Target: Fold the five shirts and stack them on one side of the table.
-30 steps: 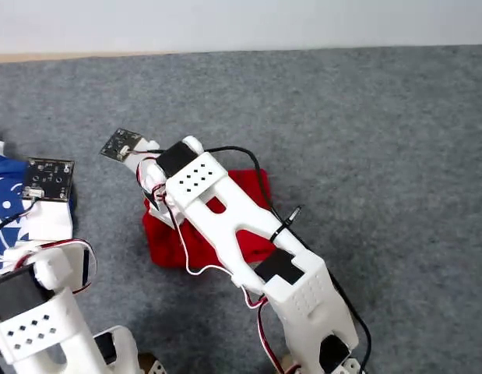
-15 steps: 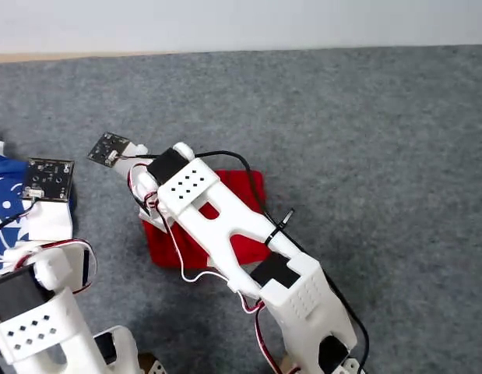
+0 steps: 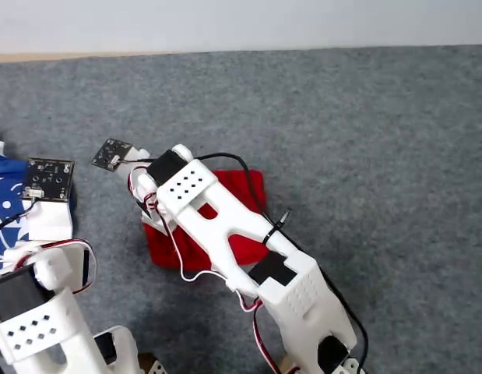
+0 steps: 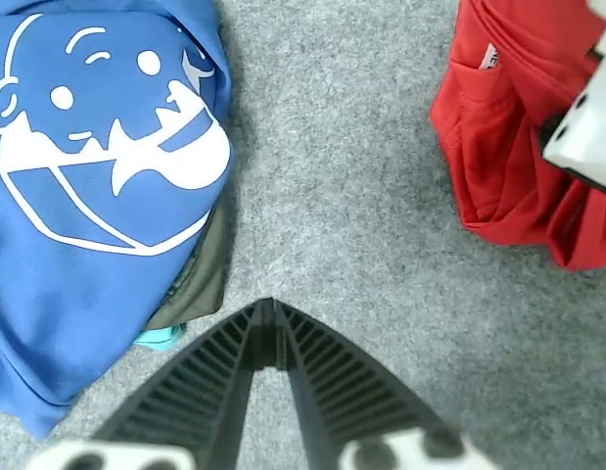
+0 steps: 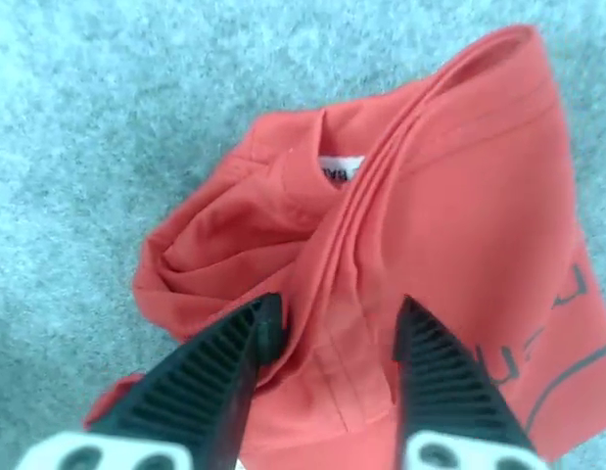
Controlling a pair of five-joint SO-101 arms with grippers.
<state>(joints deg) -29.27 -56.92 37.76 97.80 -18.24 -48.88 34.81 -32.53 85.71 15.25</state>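
The crumpled red cotton shirt (image 5: 459, 225) is plain red, with a white neck label and thin dark lettering; the folded blue cotton shirt (image 4: 77, 304) bears a white cartoon print; the felt-covered bench (image 3: 365, 140) is mottled grey; the ribbed plastic left claw (image 4: 273, 308) and right claw (image 5: 337, 308) are black.

The bench (image 3: 396, 132) has a grey, carpet-like surface, short-napped and faintly speckled; a pale wall (image 3: 241, 22) runs along its far edge; a thin tan strip (image 3: 54, 56) shows between bench and wall at one end.
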